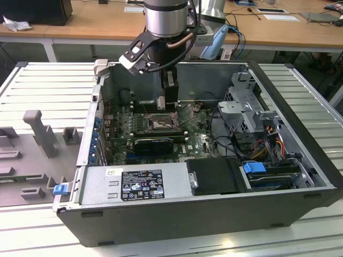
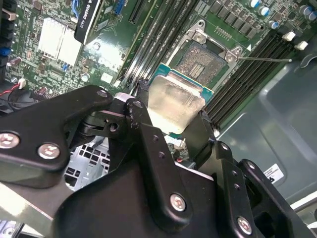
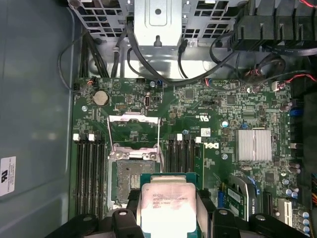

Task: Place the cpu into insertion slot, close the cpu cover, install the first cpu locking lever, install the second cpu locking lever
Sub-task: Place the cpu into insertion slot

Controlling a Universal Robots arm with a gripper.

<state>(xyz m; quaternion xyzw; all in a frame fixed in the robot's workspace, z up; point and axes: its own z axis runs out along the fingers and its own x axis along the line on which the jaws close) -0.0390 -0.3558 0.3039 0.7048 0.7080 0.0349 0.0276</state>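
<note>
My gripper (image 1: 169,103) hangs inside the open computer case, just above the motherboard. It is shut on the cpu (image 3: 167,204), a flat square chip with a pale silver face, held by its edges between both black fingers (image 3: 124,217). In the second wrist view the cpu (image 2: 171,99) hovers a short way off the insertion slot (image 2: 202,60), whose dull metallic centre lies bare. In the first wrist view the insertion slot (image 3: 128,181) is partly overlapped by the chip. The cpu cover (image 3: 133,130) stands swung open beyond the slot. Two thin wire levers (image 3: 158,136) are raised beside it.
Long black memory slots (image 3: 89,166) flank the socket on both sides. A finned silver heat sink (image 3: 253,145) and an expansion card (image 1: 153,143) sit nearby. The power supply (image 1: 134,184) and drive cage (image 1: 241,107) with cables crowd the case. A grey fixture (image 1: 37,134) lies outside, on the exterior view's left.
</note>
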